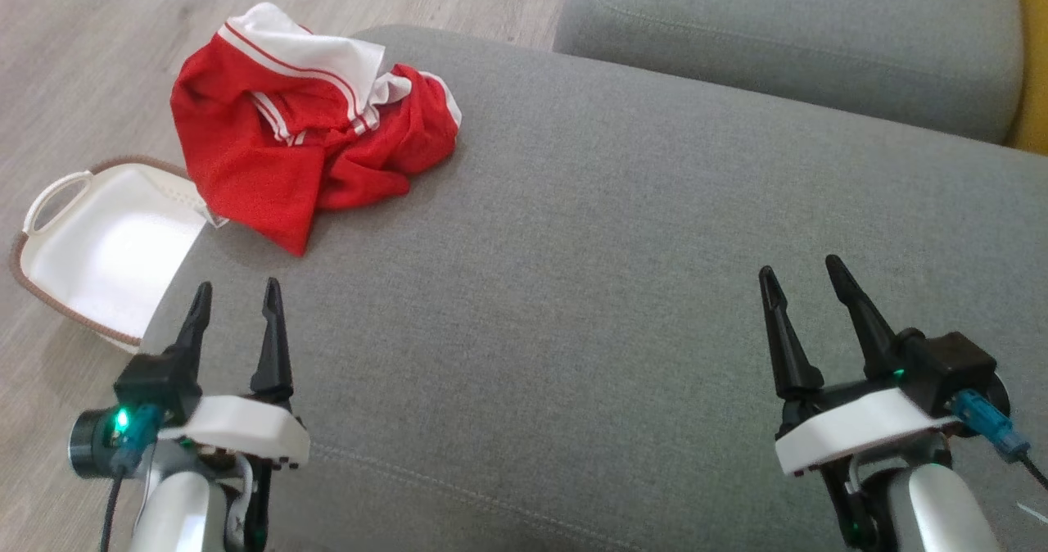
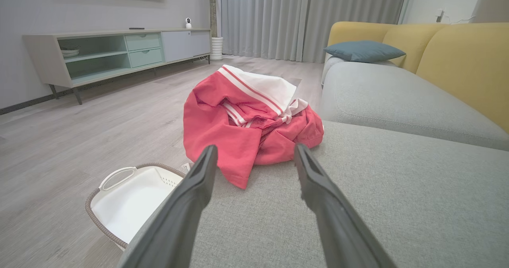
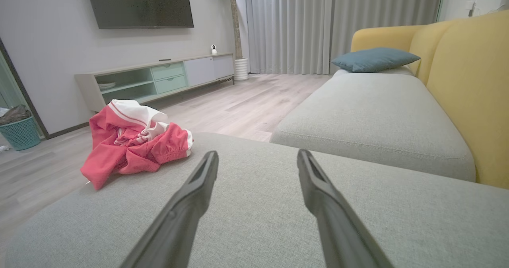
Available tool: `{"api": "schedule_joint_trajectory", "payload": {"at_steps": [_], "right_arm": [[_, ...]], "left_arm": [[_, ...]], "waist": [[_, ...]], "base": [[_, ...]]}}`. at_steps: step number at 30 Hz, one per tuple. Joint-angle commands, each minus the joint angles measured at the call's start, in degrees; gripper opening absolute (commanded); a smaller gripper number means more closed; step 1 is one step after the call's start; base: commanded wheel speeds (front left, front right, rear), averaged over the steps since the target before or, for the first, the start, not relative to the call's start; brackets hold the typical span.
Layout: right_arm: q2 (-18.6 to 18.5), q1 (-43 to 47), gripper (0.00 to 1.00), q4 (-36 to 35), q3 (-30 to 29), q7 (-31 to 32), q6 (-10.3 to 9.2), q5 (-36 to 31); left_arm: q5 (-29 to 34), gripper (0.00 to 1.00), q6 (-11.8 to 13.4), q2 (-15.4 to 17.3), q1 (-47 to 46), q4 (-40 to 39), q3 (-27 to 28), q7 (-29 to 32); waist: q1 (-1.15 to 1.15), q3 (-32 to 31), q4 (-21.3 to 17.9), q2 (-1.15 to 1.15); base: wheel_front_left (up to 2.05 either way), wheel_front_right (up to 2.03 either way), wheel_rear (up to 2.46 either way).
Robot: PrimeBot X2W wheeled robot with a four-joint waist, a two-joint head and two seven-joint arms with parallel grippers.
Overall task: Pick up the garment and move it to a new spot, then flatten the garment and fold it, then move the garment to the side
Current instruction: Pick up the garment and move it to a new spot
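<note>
A crumpled red garment (image 1: 303, 138) with white striped trim lies bunched at the far left corner of the grey sofa seat (image 1: 573, 249), partly hanging over its edge. My left gripper (image 1: 236, 291) hovers open over the seat's near left, short of the garment, with nothing between its fingers. My right gripper (image 1: 802, 272) is open at the near right, far from the cloth. In the left wrist view the garment (image 2: 246, 121) sits just beyond the open gripper (image 2: 254, 152). The right wrist view has the garment (image 3: 131, 140) off to the left of that open gripper (image 3: 257, 156).
A white basket (image 1: 98, 249) with a brown rim stands on the wood floor left of the sofa. A second grey seat cushion (image 1: 778, 36) lies beyond. Yellow backrests (image 3: 469, 81) and a blue pillow (image 3: 373, 59) are to the right. A TV cabinet (image 2: 119, 53) lines the far wall.
</note>
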State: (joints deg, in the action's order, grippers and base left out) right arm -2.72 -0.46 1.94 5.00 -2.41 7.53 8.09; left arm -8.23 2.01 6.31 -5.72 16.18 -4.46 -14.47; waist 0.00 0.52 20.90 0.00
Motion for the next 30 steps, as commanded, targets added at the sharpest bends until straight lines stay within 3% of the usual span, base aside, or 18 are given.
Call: {"api": "schedule_joint_trajectory", "payload": {"at_steps": [1, 7, 13, 22, 30], "right_arm": [[-0.9, -1.3, 1.00, -2.6, 1.3, 0.4, -0.04, 0.0], [-1.9, -2.7, 1.00, -4.4, 1.3, 1.7, -0.04, -0.1], [-4.1, -5.2, 1.00, -7.5, 1.0, 4.2, -0.04, -0.5], [-7.5, -8.4, 1.00, -11.5, 1.2, 7.2, -0.04, -0.3], [-7.9, -9.6, 1.00, -12.4, 1.0, 7.4, -0.04, 0.1]], "left_arm": [[-0.1, 1.00, 0.2, 0.6, -1.8, -2.3, 2.7, -0.5], [-0.4, 1.00, -0.8, 0.4, -5.1, -2.6, 3.2, -0.5], [-0.9, 1.00, -2.4, 2.1, -16.3, 3.2, 3.3, 1.0], [-3.8, 1.00, -6.0, 7.1, -38.3, 22.5, 4.2, 11.4], [-4.5, 1.00, -5.1, 12.5, -48.9, 38.4, 5.4, 19.0]], "waist": [[0.00, 0.5, -0.1, 0.00], [0.00, 4.3, -1.0, 0.00], [0.00, 11.8, -2.7, 0.00], [0.00, 22.9, -6.8, 0.00], [0.00, 26.9, -10.1, 0.00]], "base": [[0.00, 0.00, 0.00], [0.00, 0.00, 0.00], [0.00, 0.00, 0.00], [0.00, 0.00, 0.00], [0.00, 0.00, 0.00]]}}
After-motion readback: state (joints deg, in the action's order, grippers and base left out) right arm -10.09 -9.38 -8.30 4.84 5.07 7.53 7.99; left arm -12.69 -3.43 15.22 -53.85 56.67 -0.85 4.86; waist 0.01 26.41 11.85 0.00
